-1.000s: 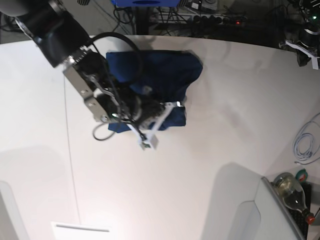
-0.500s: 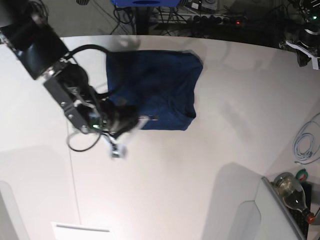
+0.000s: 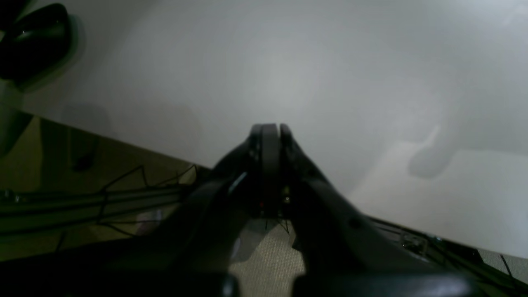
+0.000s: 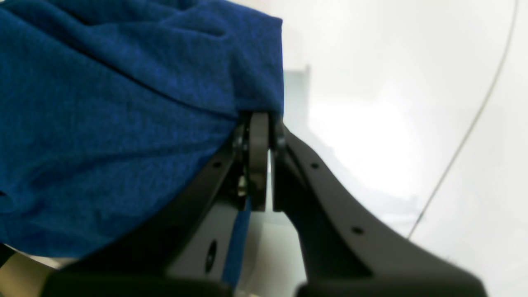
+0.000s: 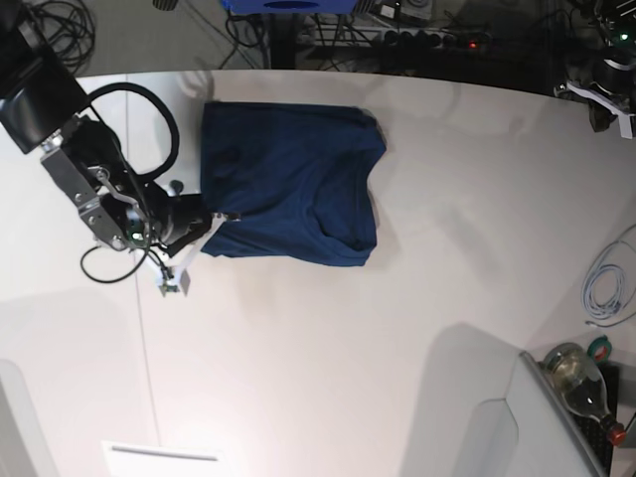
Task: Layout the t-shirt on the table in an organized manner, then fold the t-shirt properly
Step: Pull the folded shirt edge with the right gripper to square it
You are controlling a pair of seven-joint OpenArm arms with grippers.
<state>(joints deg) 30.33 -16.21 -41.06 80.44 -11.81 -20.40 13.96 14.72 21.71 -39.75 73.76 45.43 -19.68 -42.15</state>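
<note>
The dark navy t-shirt (image 5: 288, 184) lies mostly flat on the white table (image 5: 397, 328), with wrinkles along its near edge. My right gripper (image 5: 207, 223) is at the shirt's near-left corner. In the right wrist view the gripper (image 4: 260, 119) is shut on a fold of the blue t-shirt (image 4: 123, 103), which drapes over the left finger. The left gripper (image 3: 270, 130) is shut and empty over the bare white table (image 3: 309, 62) near its edge. The left arm (image 5: 601, 89) sits at the far right edge, away from the shirt.
A thin seam line (image 5: 139, 328) runs down the table's left part. A white cable (image 5: 601, 283) and a glass bottle (image 5: 581, 383) lie at the right edge. A white box (image 5: 159, 457) is at the near edge. Cables and a power strip (image 5: 427, 40) lie beyond the far edge.
My right arm has swung left, dragging the shirt's near-left corner with it. The shirt has shifted left and spread flatter. The left arm has not moved.
</note>
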